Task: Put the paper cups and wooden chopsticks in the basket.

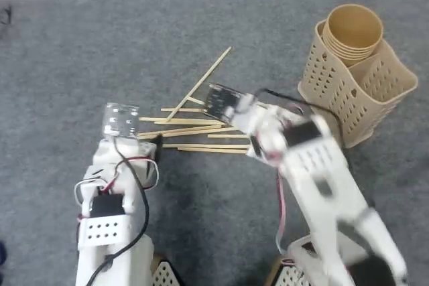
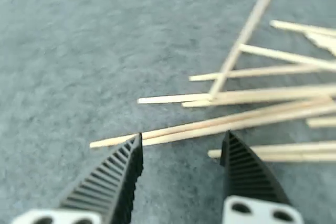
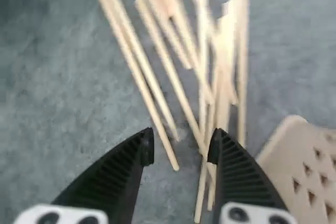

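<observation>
Several wooden chopsticks (image 1: pixel 194 125) lie scattered on the grey carpet between the two arms. Stacked paper cups (image 1: pixel 352 31) stand in one compartment of the beige perforated basket (image 1: pixel 375 98) at the far right. My left gripper (image 2: pixel 184 142) is open just above the carpet, at the left ends of the chopsticks (image 2: pixel 236 121), with nothing between its fingers. My right gripper (image 3: pixel 181 140) is open over the right ends of the chopsticks (image 3: pixel 173 66), and a couple of sticks run into the gap between its fingers. A corner of the basket (image 3: pixel 299 156) sits close beside it.
Grey carpet (image 1: pixel 80 51) covers the whole work area, with a pale wall strip along the far edge. The left arm (image 1: pixel 114 185) and the right arm (image 1: pixel 322 179) rise from the near edge. Open carpet lies to the far left.
</observation>
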